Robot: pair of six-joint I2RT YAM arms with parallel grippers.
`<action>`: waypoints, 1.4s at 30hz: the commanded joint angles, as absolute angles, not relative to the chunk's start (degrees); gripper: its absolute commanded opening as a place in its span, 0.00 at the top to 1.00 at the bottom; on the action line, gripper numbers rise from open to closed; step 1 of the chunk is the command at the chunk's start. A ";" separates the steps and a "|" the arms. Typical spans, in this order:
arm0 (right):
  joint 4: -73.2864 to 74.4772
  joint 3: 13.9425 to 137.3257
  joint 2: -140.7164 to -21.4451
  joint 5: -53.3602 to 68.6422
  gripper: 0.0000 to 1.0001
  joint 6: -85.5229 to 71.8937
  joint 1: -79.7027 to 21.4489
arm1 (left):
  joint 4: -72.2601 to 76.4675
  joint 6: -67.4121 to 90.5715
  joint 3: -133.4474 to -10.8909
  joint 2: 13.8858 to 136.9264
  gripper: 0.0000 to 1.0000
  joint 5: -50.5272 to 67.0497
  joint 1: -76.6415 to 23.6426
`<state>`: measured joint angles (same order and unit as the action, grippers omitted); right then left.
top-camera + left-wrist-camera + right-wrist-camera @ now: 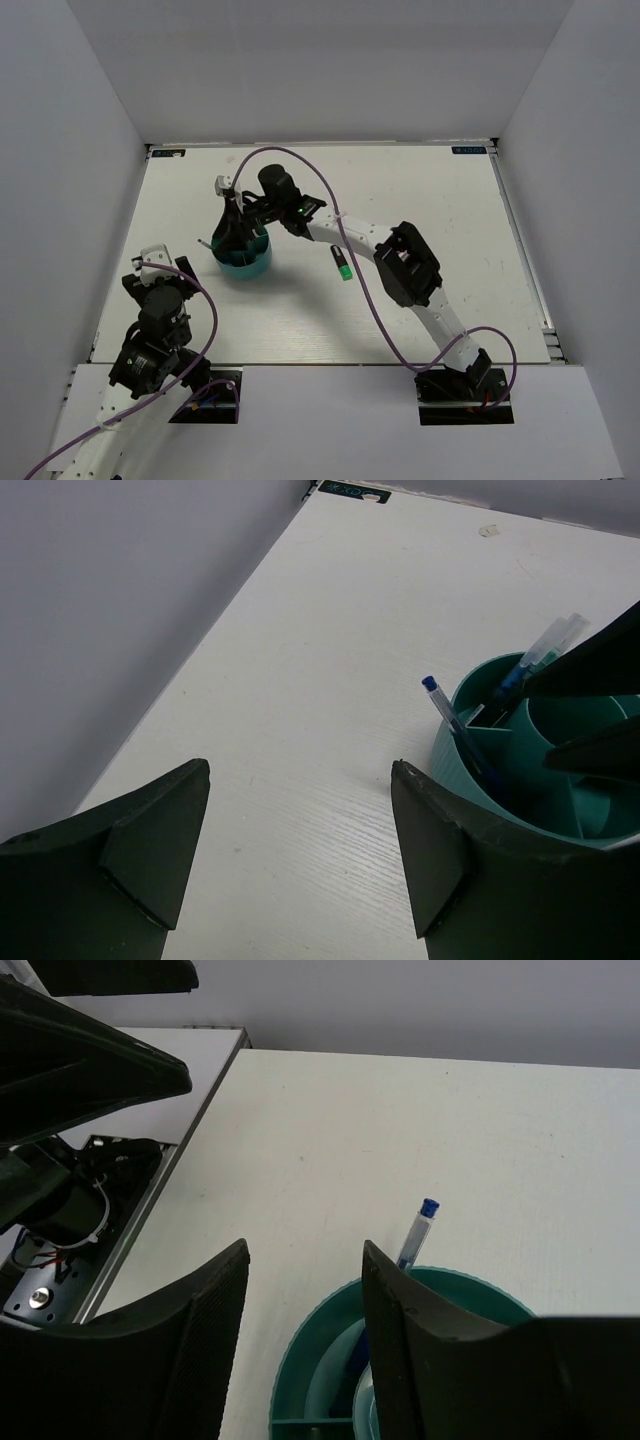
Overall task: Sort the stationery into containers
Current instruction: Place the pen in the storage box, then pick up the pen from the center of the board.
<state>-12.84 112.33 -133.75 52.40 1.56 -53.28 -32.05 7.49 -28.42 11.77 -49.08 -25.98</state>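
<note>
The top view looks down from high above the near edge onto the whole surface (420,200). Each wrist view sits low and close above it; all three share the teal organiser (445,765).

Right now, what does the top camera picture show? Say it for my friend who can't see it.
The right gripper hangs over a round teal organiser with a pen sticking out, its arm stretched across the white table. A black-green highlighter lies on the table to the organiser's right, and the left gripper sits near the left edge.
</note>
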 commanded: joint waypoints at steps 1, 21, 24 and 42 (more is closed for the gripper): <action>-9.06 112.59 -129.38 51.86 0.48 4.83 -52.82 | -31.20 6.95 -27.77 10.99 0.17 -49.66 -25.66; 39.18 98.89 -103.46 -6.60 0.60 6.33 -38.88 | -31.02 6.59 -29.78 23.35 0.78 -19.97 -25.66; 47.69 97.56 -102.83 -2.38 0.57 3.35 -34.91 | -33.04 7.20 -32.94 32.65 0.32 -9.34 -25.58; 52.83 93.18 -110.66 23.12 0.53 3.43 -29.08 | -34.98 10.99 -41.94 46.24 0.12 -7.96 -30.67</action>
<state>52.10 92.29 -109.45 16.86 3.42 -26.81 -34.68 11.20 -43.86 50.50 -1.17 -30.59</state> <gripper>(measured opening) 0.436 0.825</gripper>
